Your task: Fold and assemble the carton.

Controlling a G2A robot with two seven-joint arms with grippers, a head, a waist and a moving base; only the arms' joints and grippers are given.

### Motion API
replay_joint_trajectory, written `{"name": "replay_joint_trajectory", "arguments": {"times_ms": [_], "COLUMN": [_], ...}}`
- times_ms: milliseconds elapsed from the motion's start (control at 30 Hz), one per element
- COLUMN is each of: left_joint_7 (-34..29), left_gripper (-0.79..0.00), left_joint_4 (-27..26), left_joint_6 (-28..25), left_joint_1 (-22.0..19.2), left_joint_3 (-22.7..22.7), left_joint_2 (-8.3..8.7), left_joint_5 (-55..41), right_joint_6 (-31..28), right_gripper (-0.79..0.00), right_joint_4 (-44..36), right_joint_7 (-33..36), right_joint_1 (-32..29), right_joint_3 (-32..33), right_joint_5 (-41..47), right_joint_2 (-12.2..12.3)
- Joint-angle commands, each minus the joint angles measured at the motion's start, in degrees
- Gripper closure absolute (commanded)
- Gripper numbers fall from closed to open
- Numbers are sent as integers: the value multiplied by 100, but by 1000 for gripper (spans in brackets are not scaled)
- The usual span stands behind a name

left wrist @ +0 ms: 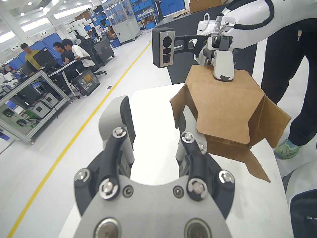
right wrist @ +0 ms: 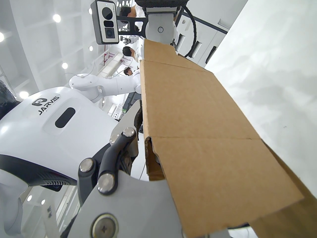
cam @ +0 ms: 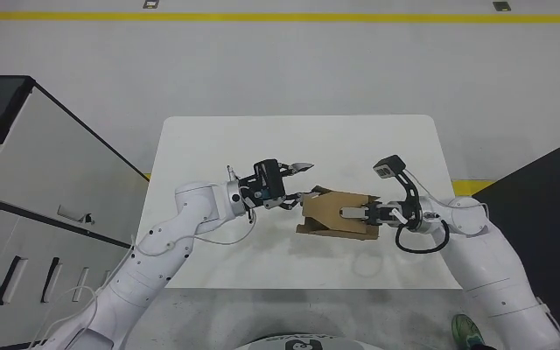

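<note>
A brown carton [cam: 337, 215], half unfolded with its flaps hanging loose, is held up above the white table [cam: 262, 144] near the front middle. My right gripper [cam: 350, 213] comes in from the right and is shut on the carton's upper panel. One white finger [left wrist: 223, 69] presses on top of the carton [left wrist: 223, 105]. In the right wrist view the cardboard panel [right wrist: 193, 125] runs between the jaws, with one finger [right wrist: 135, 122] beside it and the other hidden. My left gripper [cam: 299, 185] is open just left of the carton. One of its fingertips [left wrist: 182, 122] sits close to a side flap.
The table's back and left parts are bare. A light grey cabinet [cam: 35, 149] stands off the table's left edge and a black counter [cam: 529, 184] off its right. The carton hangs a short way from the front edge.
</note>
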Motion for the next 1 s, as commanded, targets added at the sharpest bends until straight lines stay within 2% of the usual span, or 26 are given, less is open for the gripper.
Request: {"name": "replay_joint_trajectory", "arguments": {"times_ms": [0, 967], "left_joint_7": [-4, -28], "left_gripper": [-425, -428], "left_joint_4": [-6, -230], "left_joint_6": [-1, -60], "left_joint_1": [-3, 61], "left_joint_3": [15, -6], "left_joint_2": [-4, -4], "left_joint_5": [8, 62], "right_joint_6": [7, -16], "right_gripper": [0, 0], "right_joint_4": [-54, -367], "right_joint_7": [7, -15], "right_joint_1": [-2, -18], "right_joint_3": [-31, -297], "right_joint_5": [-18, 91], "right_joint_2": [19, 293]}}
